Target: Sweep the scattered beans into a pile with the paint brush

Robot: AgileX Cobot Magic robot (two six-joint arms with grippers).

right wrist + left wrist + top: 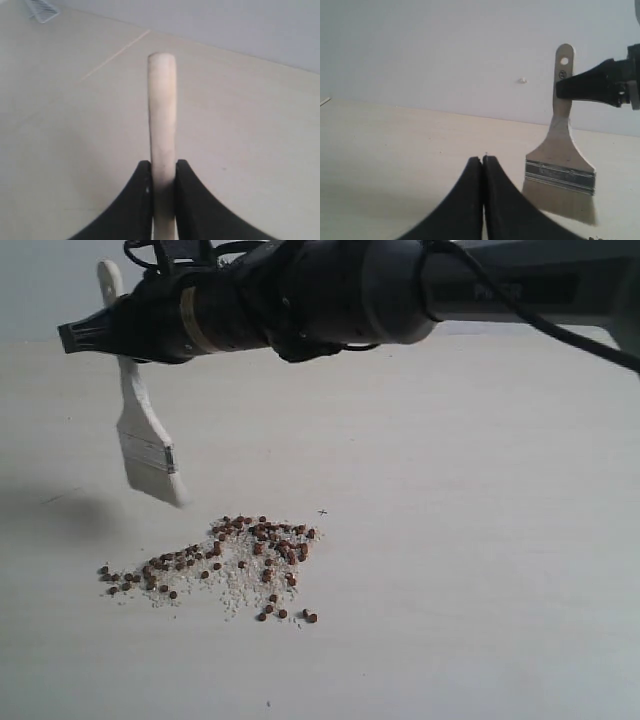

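Observation:
The paint brush (147, 440) hangs bristles-down above the table, its whitish bristles (158, 483) a little up and left of the beans. My right gripper (85, 335) reaches across from the right and is shut on the pale wooden handle (162, 125). Reddish-brown beans (225, 558) mixed with white grains lie in a loose band on the table, with a few stray beans (285, 614) just in front. My left gripper (483, 159) is shut on nothing, well above the table; from it the brush (561, 165) shows to one side with the right gripper's fingers (582, 85) clamped on the handle.
The pale wooden table (480, 540) stretches around the beans. A small dark mark (322, 512) sits just right of the bean band. A white wire-like object (42, 11) lies at the far table corner in the right wrist view.

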